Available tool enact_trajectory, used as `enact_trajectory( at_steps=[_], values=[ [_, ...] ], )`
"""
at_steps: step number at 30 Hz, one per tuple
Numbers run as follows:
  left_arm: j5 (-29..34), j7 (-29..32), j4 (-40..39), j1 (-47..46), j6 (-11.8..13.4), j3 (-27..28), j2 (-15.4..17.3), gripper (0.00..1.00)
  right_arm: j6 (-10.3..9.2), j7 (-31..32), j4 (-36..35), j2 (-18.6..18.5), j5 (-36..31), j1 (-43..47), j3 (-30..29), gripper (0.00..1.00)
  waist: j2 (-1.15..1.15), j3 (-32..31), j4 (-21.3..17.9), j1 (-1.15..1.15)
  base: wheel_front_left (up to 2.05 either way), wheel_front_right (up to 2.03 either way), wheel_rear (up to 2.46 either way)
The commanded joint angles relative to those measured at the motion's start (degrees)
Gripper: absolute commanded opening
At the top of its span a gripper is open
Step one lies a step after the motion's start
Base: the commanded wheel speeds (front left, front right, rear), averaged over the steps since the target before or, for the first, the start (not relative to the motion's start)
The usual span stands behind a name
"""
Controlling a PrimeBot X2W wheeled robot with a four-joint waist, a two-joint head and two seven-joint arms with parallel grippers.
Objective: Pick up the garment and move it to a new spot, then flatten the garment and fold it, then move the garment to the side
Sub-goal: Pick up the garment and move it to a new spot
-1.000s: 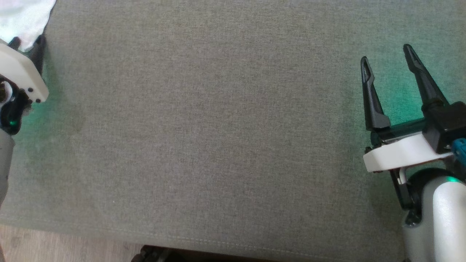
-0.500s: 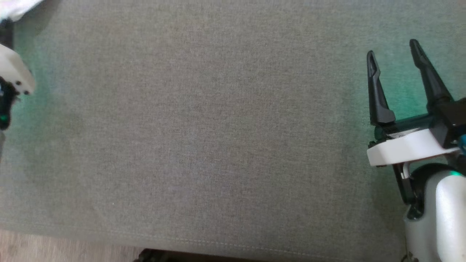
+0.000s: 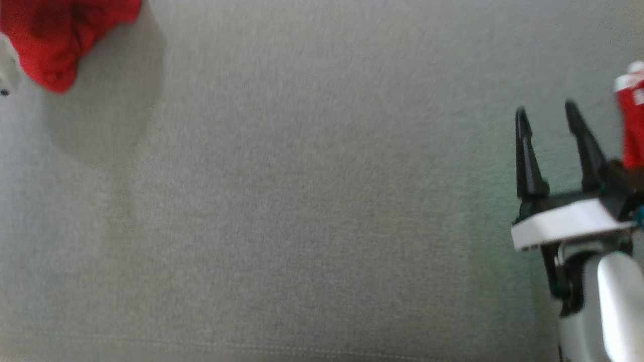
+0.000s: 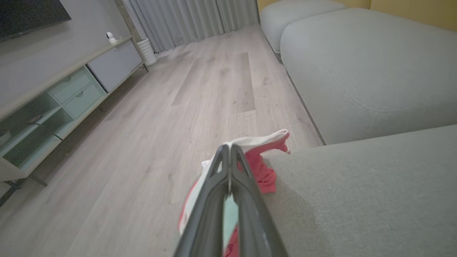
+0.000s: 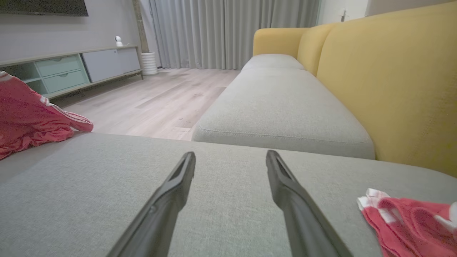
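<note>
The garment (image 3: 55, 35) is red with white trim and bunches at the top left of the head view, casting a shadow on the grey cushion. In the left wrist view my left gripper (image 4: 229, 146) is shut on the garment (image 4: 266, 171), which hangs around the fingertips at the cushion's edge over the floor. The garment (image 5: 32, 114) also shows at the left of the right wrist view. My right gripper (image 3: 546, 108) stands open and holds nothing above the cushion at the right, and its own view shows the right gripper (image 5: 230, 157) with bare fabric between the fingers.
A second red and white cloth (image 3: 631, 120) lies just right of the right gripper, shown as a cloth (image 5: 410, 217) low right in that wrist's view. The grey sofa cushion (image 3: 302, 201) spreads wide between the arms. A yellow backrest (image 5: 392, 89), wooden floor (image 4: 178, 107) and low cabinet (image 4: 53, 100) surround it.
My left gripper has shut on the garment. The head view has shifted; red cloth now shows at the top left where white fabric was. The right gripper stays open.
</note>
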Motion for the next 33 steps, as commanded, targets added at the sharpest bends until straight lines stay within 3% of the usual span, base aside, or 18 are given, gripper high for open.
enact_trajectory(
  at_steps=[1, 10, 18, 24, 28, 33],
  values=[
    [0.62, 0.88, -3.34, -3.9, 0.11, 0.71, 4.05, 0.0, -0.04, -1.32, -0.33, -0.14, 1.14, 1.37, 0.94, 1.0, 0.0, -6.6, -2.23, 0.01, 0.0, 0.0, 0.0],
    [-0.36, 6.33, -14.32, -6.31, 0.11, -5.25, 0.86, 0.0, -0.04, -5.74, 6.94, -0.14, 6.43, 5.29, 2.53, 1.0, 0.0, -16.65, -6.8, 0.01, 0.0, 0.0, 0.0],
    [-2.21, 7.86, -19.66, -11.32, 0.1, -7.74, -6.46, 0.0, -0.04, -8.74, 11.2, -0.14, 9.56, 5.94, 4.79, 1.0, 0.0, -19.37, -10.7, 0.01, 0.0, 0.0, 0.0],
    [-4.21, 6.93, -19.4, -15.9, 0.68, -6.41, -11.86, 0.0, -0.04, -10.47, 13.61, -0.14, 10.55, 5.51, 5.3, 1.0, 0.0, -20.1, -12.73, 0.01, 0.0, 0.0, 0.0],
    [-5.2, 6.95, -17.37, -15.31, 0.84, -6.08, -12.05, 0.0, -0.04, -11.09, 14.38, -0.14, 10.64, 5.47, 5.0, 1.0, 0.0, -20.11, -13.25, 0.01, 0.0, 0.0, 0.0],
    [-7.12, 6.05, -15.65, -8.02, 1.31, -6.32, -10.75, 0.0, -0.04, -11.08, 14.4, -0.14, 9.76, 6.18, 3.24, 1.0, 0.0, -18.96, -12.24, 0.01, 0.0, 0.0, 0.0]
  ],
)
